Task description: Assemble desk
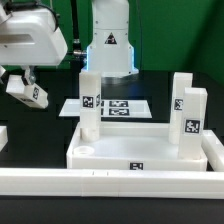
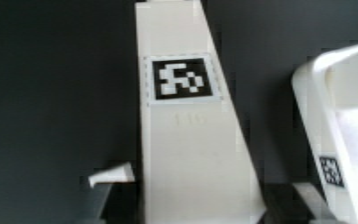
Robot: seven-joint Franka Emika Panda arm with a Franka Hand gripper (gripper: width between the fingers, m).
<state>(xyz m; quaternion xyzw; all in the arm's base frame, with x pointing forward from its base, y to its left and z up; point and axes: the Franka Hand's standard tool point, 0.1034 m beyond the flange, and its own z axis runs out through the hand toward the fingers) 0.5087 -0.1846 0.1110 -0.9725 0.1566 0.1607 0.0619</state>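
Observation:
The white desk top (image 1: 140, 150) lies in the middle of the table, rim up. One white leg (image 1: 90, 100) stands upright at its far corner on the exterior view's left. Two more legs (image 1: 193, 120) stand on its right side. My gripper (image 1: 22, 80) hangs high at the exterior view's left, shut on a fourth tagged leg (image 1: 30, 93), held tilted above the table. In the wrist view this leg (image 2: 190, 120) runs between my dark fingers (image 2: 282, 205). My gripper (image 2: 202, 215) is closed on it.
The marker board (image 1: 115, 105) lies behind the desk top, before the arm's base (image 1: 108, 45). Long white rails (image 1: 110, 182) run along the front and right. A small white piece (image 1: 3, 135) sits at the left edge. A white rimmed part (image 2: 336, 100) with a tag shows beside the held leg.

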